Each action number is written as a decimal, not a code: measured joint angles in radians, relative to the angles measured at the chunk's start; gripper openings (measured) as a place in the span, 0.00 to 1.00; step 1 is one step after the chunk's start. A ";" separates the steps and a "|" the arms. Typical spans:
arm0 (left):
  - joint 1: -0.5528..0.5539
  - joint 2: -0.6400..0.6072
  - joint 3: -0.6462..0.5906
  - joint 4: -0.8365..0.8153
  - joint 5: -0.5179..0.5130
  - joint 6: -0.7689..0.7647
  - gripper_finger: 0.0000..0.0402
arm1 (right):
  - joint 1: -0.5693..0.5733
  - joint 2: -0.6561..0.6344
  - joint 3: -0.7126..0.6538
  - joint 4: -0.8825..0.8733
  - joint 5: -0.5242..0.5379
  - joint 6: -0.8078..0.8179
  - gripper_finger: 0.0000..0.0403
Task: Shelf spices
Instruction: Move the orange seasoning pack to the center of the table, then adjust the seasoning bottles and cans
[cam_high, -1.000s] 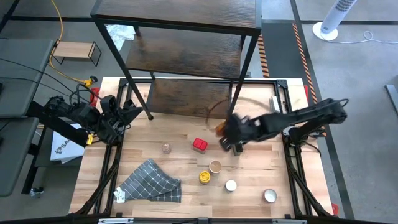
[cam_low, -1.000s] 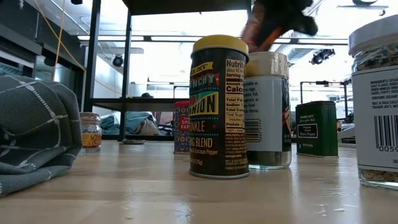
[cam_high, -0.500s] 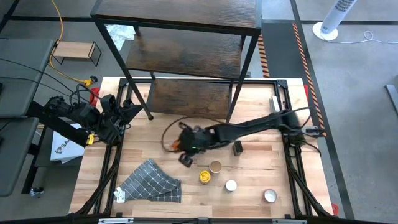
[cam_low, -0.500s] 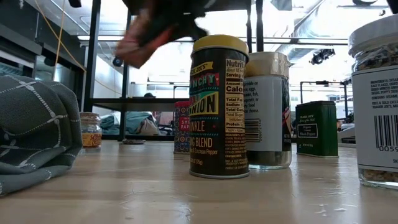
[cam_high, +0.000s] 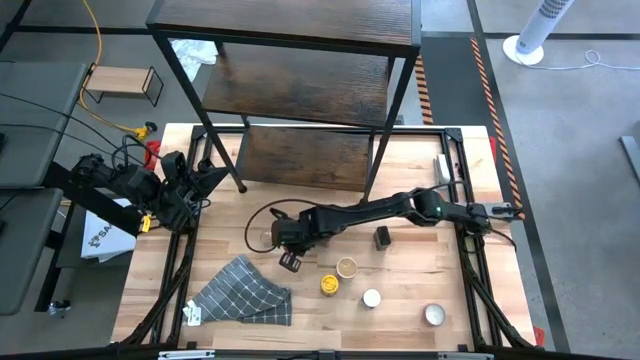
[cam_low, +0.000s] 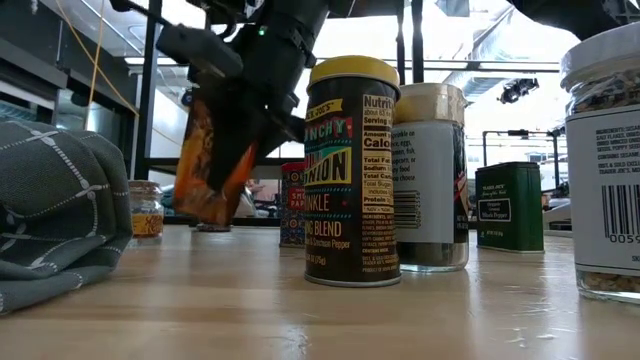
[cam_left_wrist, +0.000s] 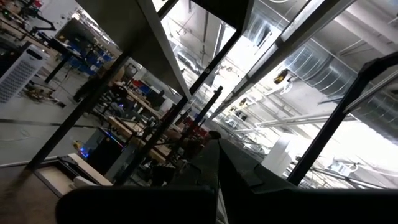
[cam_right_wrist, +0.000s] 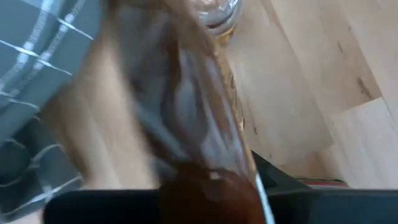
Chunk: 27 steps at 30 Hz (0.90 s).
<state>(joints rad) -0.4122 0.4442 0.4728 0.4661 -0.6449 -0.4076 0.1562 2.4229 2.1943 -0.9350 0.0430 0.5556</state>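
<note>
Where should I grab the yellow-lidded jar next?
Probably from straight above, closing on the round body of the yellow-lidded jar just under its lid: it stands upright with nothing over it. The tan-lidded jar stands close beside it, so place the fingers on the sides clear of that neighbour. The right gripper is now shut on the orange packet.

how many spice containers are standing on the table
7: yellow-lidded jar, tan-lidded jar, white-lidded jar mid-table; dark tin behind them; big jar front right; low view adds red tin and small jar, under the right arm from above. Right gripper holds an orange packet besides. Others may be hidden.
</note>
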 joint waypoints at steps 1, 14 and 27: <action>0.000 0.000 0.000 0.001 0.000 0.000 0.00 | 0.000 0.000 0.002 0.002 0.003 0.010 0.12; 0.000 0.000 0.000 0.002 0.004 0.010 0.00 | 0.000 -0.003 0.016 -0.058 0.005 -0.060 0.52; 0.000 0.000 0.000 -0.010 0.003 0.044 0.00 | 0.027 -0.212 -0.065 -0.457 0.128 -0.047 0.52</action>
<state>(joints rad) -0.4120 0.4446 0.4728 0.4563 -0.6418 -0.3635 0.1830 2.2107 2.1295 -1.3918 0.1705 0.5081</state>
